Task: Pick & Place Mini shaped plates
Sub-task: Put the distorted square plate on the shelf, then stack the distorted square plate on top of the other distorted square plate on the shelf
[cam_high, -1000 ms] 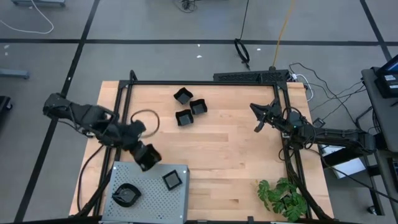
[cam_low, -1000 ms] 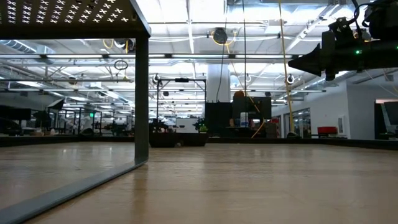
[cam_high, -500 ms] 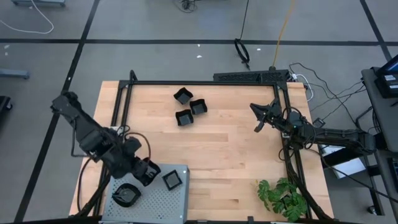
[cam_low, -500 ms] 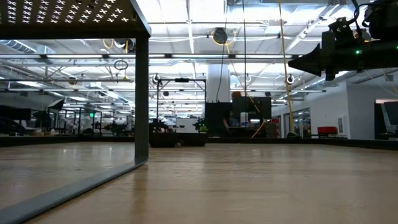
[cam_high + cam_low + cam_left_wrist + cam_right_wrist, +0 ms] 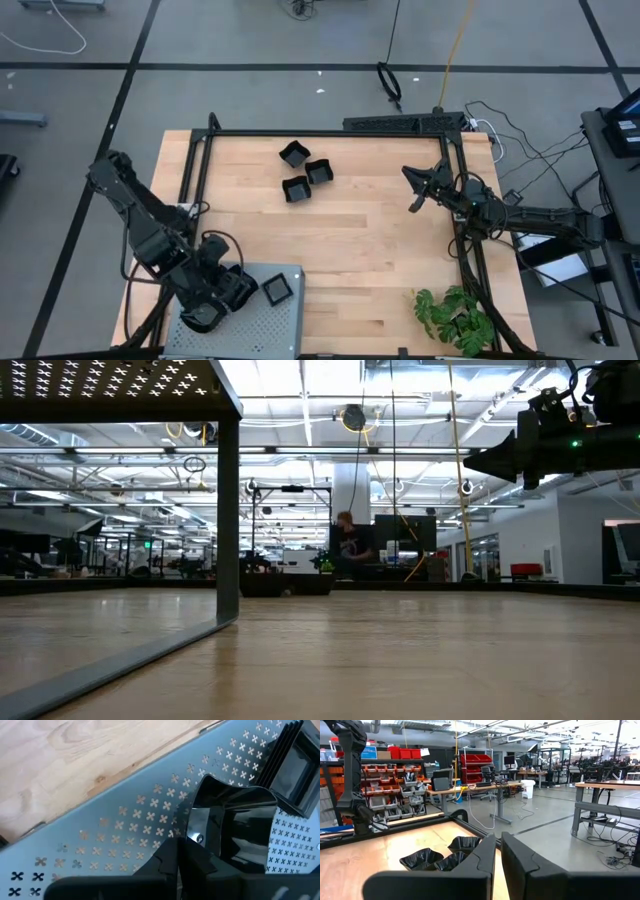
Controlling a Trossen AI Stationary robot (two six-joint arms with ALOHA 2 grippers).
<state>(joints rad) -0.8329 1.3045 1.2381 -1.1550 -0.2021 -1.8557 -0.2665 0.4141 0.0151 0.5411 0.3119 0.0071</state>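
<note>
A glossy black polygonal mini plate [image 5: 235,827] stands pinched at its rim in the left gripper [image 5: 222,295], jaws nearly closed, over the grey perforated metal tray [image 5: 272,322] at the high view's lower left. A square black plate [image 5: 277,289] lies just beside it. Three more black plates [image 5: 305,170] cluster upper centre, bare wood around them. The right gripper [image 5: 412,190], fingers together and empty, hovers at the right edge.

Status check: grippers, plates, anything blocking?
Left gripper shut on mini plate over perforated tray. Right gripper shut, idle. Three plates wait. Nothing blocking.
</note>
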